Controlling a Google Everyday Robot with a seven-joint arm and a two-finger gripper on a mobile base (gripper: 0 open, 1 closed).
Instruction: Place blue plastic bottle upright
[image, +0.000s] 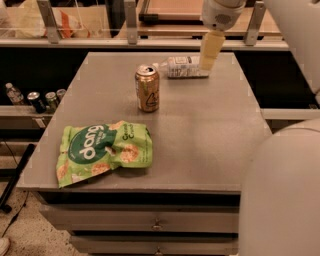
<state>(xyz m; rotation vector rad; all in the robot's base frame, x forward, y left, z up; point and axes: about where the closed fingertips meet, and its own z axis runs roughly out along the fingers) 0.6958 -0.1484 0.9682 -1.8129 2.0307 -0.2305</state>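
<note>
near the far edge of the table (215, 135), finding the bottle (181, 67) lying on its side, white cap pointing left, base pointing right. hanging at a tilt over that base end, seeing the gripper (206, 65), pale yellow and overlapping the bottle's right end; not managing to tell whether touching it or hovering just above. not managing to tell either how wide the gripper is set, nor whether gripping anything. just left of the cap and a little nearer, noting a gold can (147, 88) standing upright, apart from the bottle. toward the near left corner, seeing a green bag (102, 150) lying flat. looming in the right foreground, catching part of the white arm (280, 200).
</note>
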